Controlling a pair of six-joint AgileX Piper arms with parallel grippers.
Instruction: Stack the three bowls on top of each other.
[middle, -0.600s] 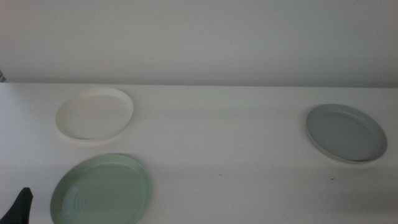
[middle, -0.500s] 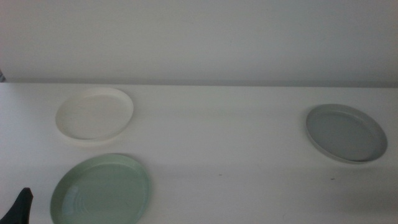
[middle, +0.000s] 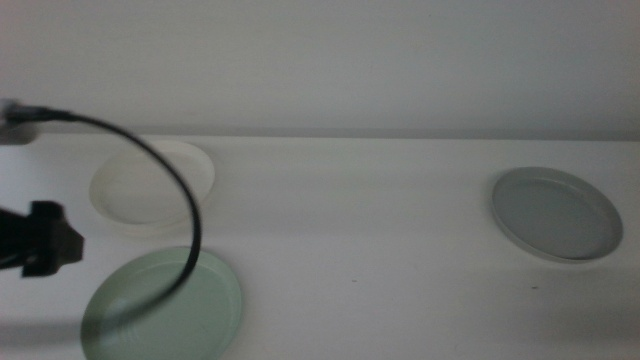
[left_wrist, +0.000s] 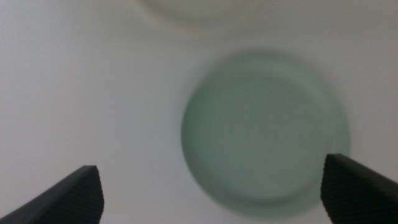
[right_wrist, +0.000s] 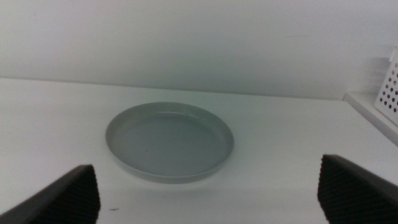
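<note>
Bowls: three shallow round plate-like bowls lie apart on the white tabletop (middle: 360, 240), none stacked yet.
Cream-white bowl (middle: 150, 185): far left of the tabletop, just behind the green one.
Pale mint-green bowl (middle: 163, 308): near left, at the front edge of the middle view; in the left wrist view it lies directly below the camera (left_wrist: 264, 134).
Grey bowl (middle: 556, 213): right side, well apart from the other two; seen whole in the right wrist view (right_wrist: 169, 140).
Left pincer (left_wrist: 214, 193): jaws spread wide, grasping nothing, poised above the mint-green bowl.
Right pincer (right_wrist: 208, 190): jaws likewise spread and empty, facing the grey bowl from a distance; this arm is out of the middle view.
Change: half a second ago only a dark tip showed at the lower left corner; now the left arm (middle: 40, 238) and its black cable (middle: 180, 190) have swung in over the left-hand bowls.
Meaning: judged as the start of the first pick, with the mint-green bowl the likely target.
</note>
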